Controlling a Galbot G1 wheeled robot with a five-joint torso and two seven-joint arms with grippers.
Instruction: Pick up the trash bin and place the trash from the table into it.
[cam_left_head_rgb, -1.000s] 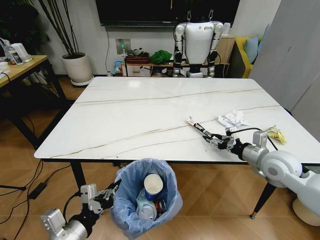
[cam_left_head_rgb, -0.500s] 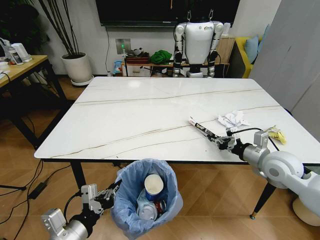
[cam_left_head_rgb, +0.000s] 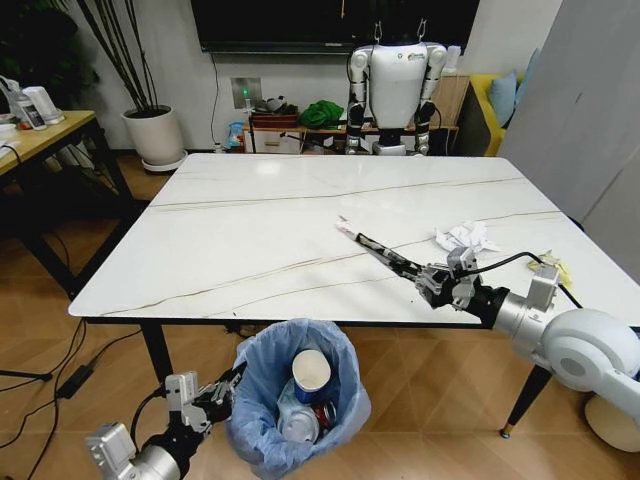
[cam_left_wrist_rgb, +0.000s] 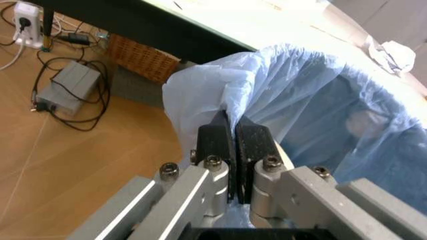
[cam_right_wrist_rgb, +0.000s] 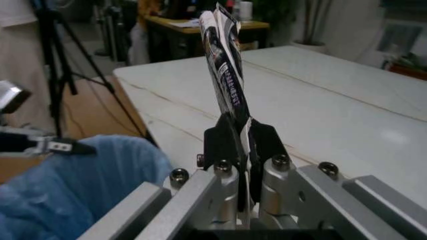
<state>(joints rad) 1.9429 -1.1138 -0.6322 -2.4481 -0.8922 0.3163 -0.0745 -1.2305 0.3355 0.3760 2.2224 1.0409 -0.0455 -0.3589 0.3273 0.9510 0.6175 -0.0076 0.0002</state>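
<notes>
The long thin wrapper (cam_left_head_rgb: 375, 250) has come up off the table (cam_left_head_rgb: 300, 240): a second ago it lay flat near the front right edge, and now it stands out at a slant from the right claw (cam_left_head_rgb: 432, 282), its far end pointing toward the middle of the top and its near end pinched between the shut fingers. From the right wrist the strip (cam_right_wrist_rgb: 225, 75) rises straight out of the closed claw (cam_right_wrist_rgb: 244, 150), so the grip looks firm. The claw has also shifted a little along the front edge toward the bin side, which I take to mean the pick is done and the carry to the bin is under way. The trash bin (cam_left_head_rgb: 300, 395) hangs below the front edge of the table, off the floor, held by the left claw (cam_left_head_rgb: 222, 392), which is closed on the folded blue bag at the rim; the left wrist view shows its fingers (cam_left_wrist_rgb: 217, 142) clamped on that plastic. Inside the bin lie a paper cup (cam_left_head_rgb: 311, 375), a flat white disc (cam_left_head_rgb: 299, 428) and a red can (cam_left_head_rgb: 322, 412). A crumpled paper (cam_left_head_rgb: 463, 238) is left on the table near the right edge, so more trash remains after this piece.
</notes>
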